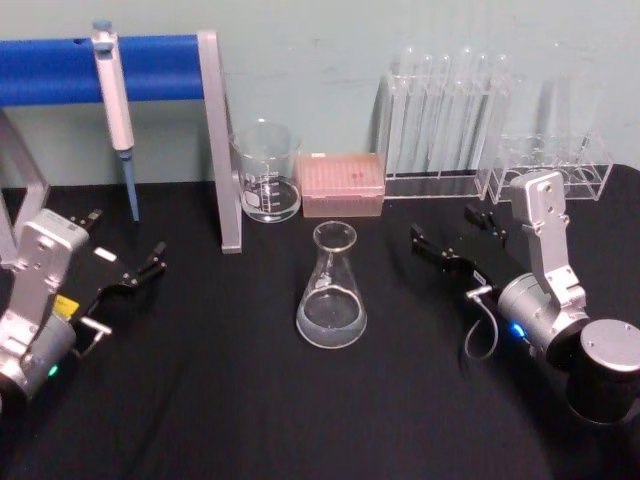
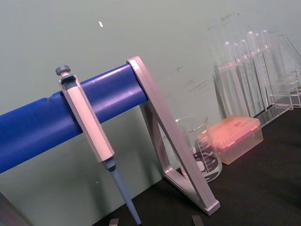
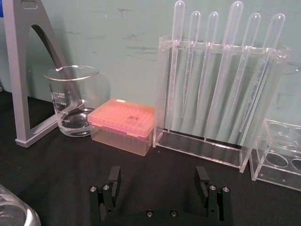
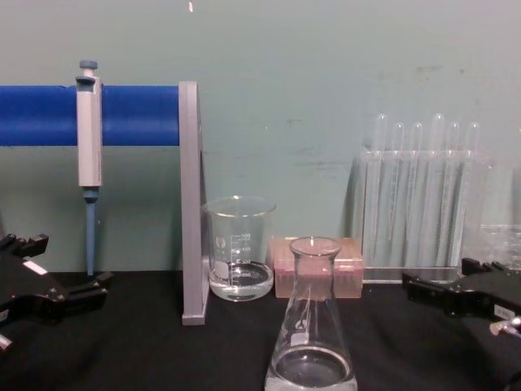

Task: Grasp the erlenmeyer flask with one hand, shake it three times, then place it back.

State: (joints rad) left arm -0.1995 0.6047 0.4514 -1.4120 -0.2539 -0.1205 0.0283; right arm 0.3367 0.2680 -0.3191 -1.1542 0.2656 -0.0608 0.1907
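Note:
The erlenmeyer flask (image 1: 332,290) stands upright in the middle of the black table, clear glass with a little liquid in its wide base; it appears too in the chest view (image 4: 312,334), and its base edge shows in the right wrist view (image 3: 11,213). My left gripper (image 1: 120,245) rests open at the table's left, well apart from the flask, also seen low on the chest view's left side (image 4: 61,269). To the flask's right, my right gripper (image 1: 452,230) is open with nothing between its fingers (image 3: 114,178), pointing toward the back wall.
Behind the flask stand a glass beaker (image 1: 268,175) and a pink tip box (image 1: 342,185). A grey stand leg (image 1: 222,150) carries a blue bar with a hanging pipette (image 1: 115,100). A clear rack of test tubes and a clear plastic rack (image 1: 555,165) stand at the back right.

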